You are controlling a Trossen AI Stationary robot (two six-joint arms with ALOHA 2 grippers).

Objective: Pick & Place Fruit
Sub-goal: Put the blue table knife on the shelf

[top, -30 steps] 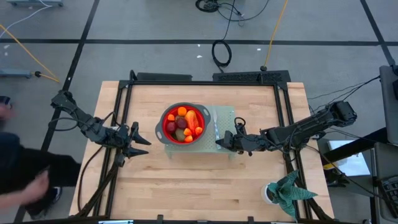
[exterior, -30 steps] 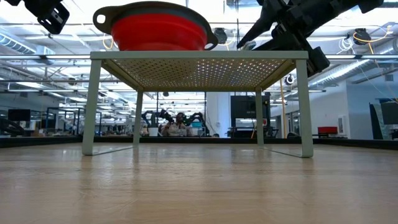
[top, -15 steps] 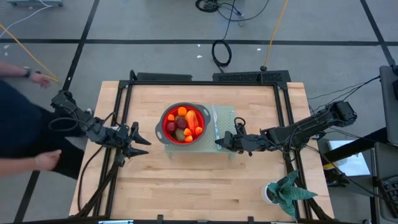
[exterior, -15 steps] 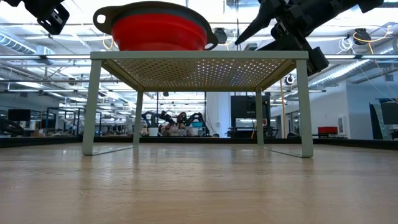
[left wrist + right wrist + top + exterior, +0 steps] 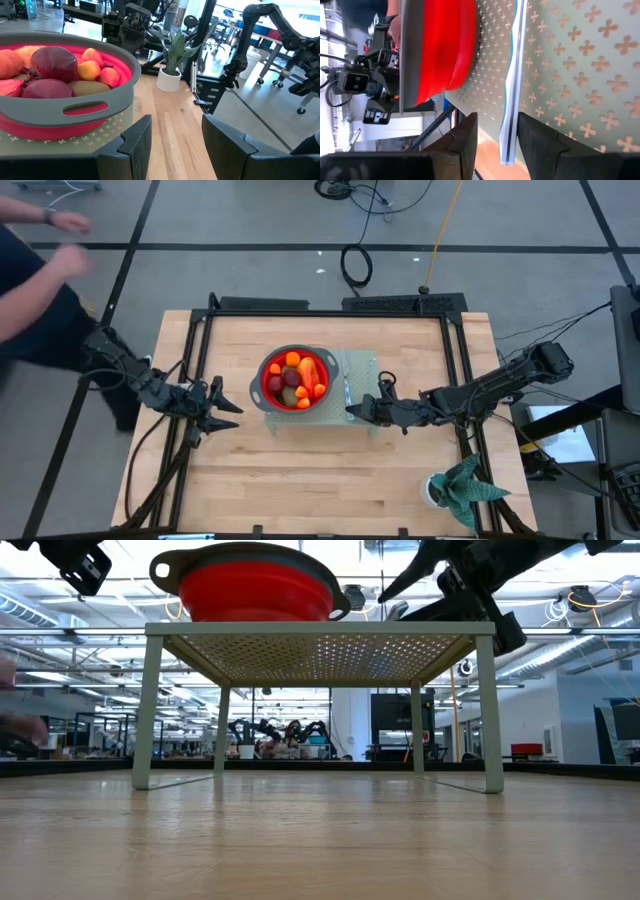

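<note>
The fruit (image 5: 294, 378) lies piled in a red bowl with a grey rim (image 5: 268, 376): dark red round pieces, orange ones and a brownish-green kiwi (image 5: 87, 88). The bowl stands on a pale green perforated rack (image 5: 365, 368) at the table's middle. A silver knife (image 5: 512, 90) lies flat on the rack to the right of the bowl. My right gripper (image 5: 352, 411) is open at the rack's near right part, with a finger on either side of the knife's near end. My left gripper (image 5: 232, 403) hangs open to the left of the bowl, holding nothing.
A green plant in a white pot (image 5: 455, 490) stands at the table's near right corner. A person (image 5: 40, 270) moves beside the table's left edge. Bare wood lies under the rack (image 5: 320, 630) and along the near side.
My right gripper has opened a little wider over the knife and rolled slightly, staying in place. The person at the left has moved from the near side toward the far side. The bowl and the fruit have kept still.
</note>
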